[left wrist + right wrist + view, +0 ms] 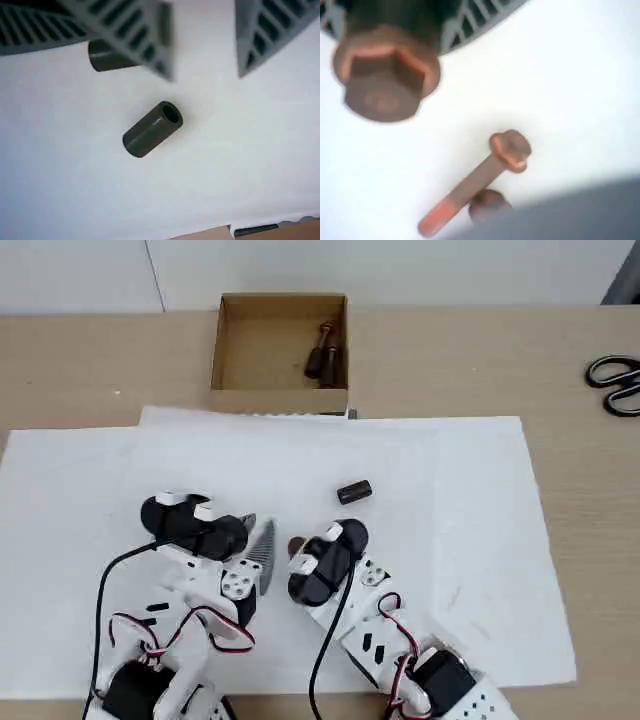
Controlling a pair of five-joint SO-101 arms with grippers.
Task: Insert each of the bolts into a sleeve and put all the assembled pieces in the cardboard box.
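Note:
A dark sleeve (354, 491) lies on its side on the white paper (450, 540); the left wrist view shows the same sleeve (152, 128) just beyond my open left gripper (205, 75), untouched. Another dark cylinder (107, 55) is partly hidden behind one finger. My left gripper (257, 540) sits beside my right gripper (300, 550), which is shut on a brown hex-head bolt (385, 80). A second bolt (475, 185) lies on the paper under it, with a round brown piece (487, 205) beside it. The cardboard box (225, 350) at the back holds assembled pieces (325, 355).
Scissors (615, 383) lie on the wooden table at the far right. A small dark item (350, 413) sits at the paper's back edge next to the box. The paper stretches bare to the left and right of the arms.

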